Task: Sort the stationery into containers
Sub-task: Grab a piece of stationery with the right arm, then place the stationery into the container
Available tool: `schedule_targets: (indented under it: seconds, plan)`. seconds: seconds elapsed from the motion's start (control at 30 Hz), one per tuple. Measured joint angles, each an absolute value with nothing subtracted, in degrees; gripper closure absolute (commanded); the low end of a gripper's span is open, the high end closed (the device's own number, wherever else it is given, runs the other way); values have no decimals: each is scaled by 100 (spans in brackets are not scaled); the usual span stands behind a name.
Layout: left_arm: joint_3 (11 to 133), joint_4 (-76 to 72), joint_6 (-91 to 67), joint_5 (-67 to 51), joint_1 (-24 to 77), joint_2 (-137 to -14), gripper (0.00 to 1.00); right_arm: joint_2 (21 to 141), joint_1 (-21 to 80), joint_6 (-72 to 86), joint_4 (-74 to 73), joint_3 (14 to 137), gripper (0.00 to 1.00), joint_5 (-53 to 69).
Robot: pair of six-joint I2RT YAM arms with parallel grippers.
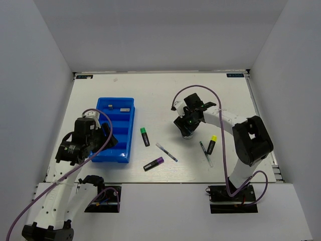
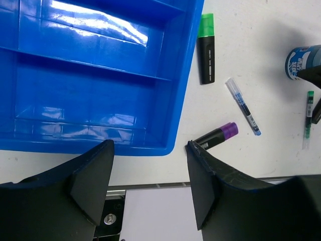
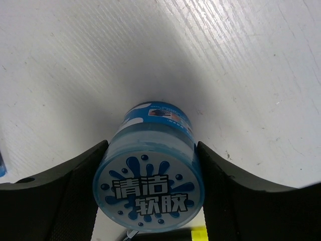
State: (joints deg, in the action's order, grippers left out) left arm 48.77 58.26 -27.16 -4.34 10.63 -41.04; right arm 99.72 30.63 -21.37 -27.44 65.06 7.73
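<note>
From above, the blue tray (image 1: 131,131) lay on the left half of the white bench (image 1: 241,100), with two small erasers (image 1: 110,105) in its farthest compartment. The left gripper (image 1: 105,141) hung over the tray's near left part. Right of the tray lay the green-capped highlighter (image 1: 144,136), a thin pen (image 1: 166,152) and the purple-capped highlighter (image 1: 153,163), each apart from the others. Farther right, the yellow-capped highlighter (image 1: 212,144) lay just beside a second pen (image 1: 205,153). The right gripper (image 1: 188,128) pointed down at mid-bench over the round tin (image 1: 186,134).

In the left wrist view, the left gripper's jaws stood wide apart above the tray's near right corner. The near compartments showed only bare blue plastic. The green-capped highlighter lay close along the tray's right wall, and the purple cap showed past the right finger.

In the right wrist view, the right gripper was clamped on the tin, a finger pressed to each side and the blue-and-white lid facing the camera. I could not tell whether the tin touched the bench.
</note>
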Motion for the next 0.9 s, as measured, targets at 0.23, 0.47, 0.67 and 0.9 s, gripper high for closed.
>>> schedule_targets:
  seconds: [0.23, 0.47, 0.67, 0.9]
  plan:
    - [5207, 5968, -2670, -515, 1063, -4115, 33, 10018, 3089, -2495, -4014, 7365, 100, 1066]
    - [5955, 5924, -2344, -565, 1063, -3999, 34, 11045, 3520, -3627, -5782, 11155, 100, 2340]
    - [5955, 5913, -2185, -521, 1063, -3524, 34, 11502, 4270, -4307, -6016, 11839, 100, 3221]
    - [5955, 5902, -2080, -423, 1063, -3142, 34, 12405, 4700, -3347, -4128, 11913, 100, 3673]
